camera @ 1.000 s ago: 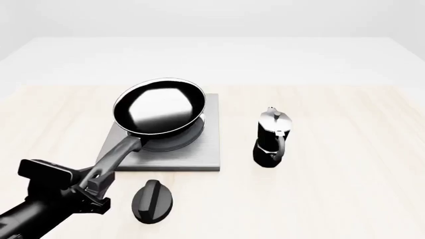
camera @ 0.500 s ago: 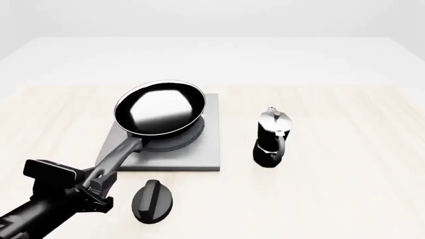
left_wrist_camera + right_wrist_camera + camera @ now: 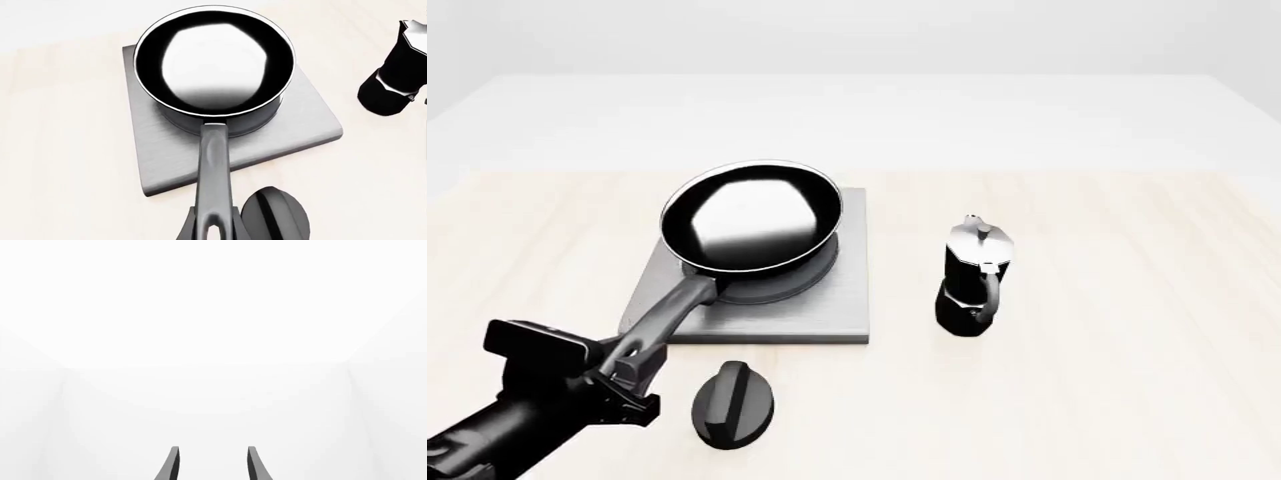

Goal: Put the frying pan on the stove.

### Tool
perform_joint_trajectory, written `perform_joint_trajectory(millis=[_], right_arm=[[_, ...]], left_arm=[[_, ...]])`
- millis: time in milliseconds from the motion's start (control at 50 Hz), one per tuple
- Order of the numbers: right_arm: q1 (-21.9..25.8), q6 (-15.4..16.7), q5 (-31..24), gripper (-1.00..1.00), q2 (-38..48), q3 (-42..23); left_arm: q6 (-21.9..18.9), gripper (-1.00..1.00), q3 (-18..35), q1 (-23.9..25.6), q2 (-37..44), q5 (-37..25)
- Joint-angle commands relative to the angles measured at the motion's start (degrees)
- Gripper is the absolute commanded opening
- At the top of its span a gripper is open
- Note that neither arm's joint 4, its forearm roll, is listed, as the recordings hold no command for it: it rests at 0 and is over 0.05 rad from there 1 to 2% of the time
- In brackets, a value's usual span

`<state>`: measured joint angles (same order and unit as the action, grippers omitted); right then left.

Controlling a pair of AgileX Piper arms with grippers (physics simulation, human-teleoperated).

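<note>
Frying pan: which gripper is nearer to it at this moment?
Left. The left gripper is closed on the end of the frying pan handle. The right gripper is out of the front view, open, facing only blank white background.

The right gripper [image 3: 211,465] showed only as two dark, slim fingertips [image 3: 172,464] rising from the lower edge, jaws parted with an empty gap between them. Beyond lay plain white, faintly creased by pale lines, perhaps the meeting of walls and floor; nothing else could be made out.
</note>
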<state>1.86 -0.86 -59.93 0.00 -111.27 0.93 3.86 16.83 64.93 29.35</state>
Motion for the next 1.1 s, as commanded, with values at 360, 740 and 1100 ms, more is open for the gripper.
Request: perform_joint_trajectory(millis=[360, 740, 1100], right_arm=[[0.16, 0.03, -0.09, 1.0, 0.0, -0.24], [0.3, 0.0, -0.19, 1.0, 0.0, -0.36], [0.47, -0.04, -0.13, 1.0, 0.0, -0.2]], left_arm=[[1.23, -1.0, -2.66, 0.4, -0.46, 0.97], [2.47, 1.0, -3.71, 1.27, -1.32, 0.03], [1.57, 1.0, -2.36, 1.16, -18.04, -17.11]])
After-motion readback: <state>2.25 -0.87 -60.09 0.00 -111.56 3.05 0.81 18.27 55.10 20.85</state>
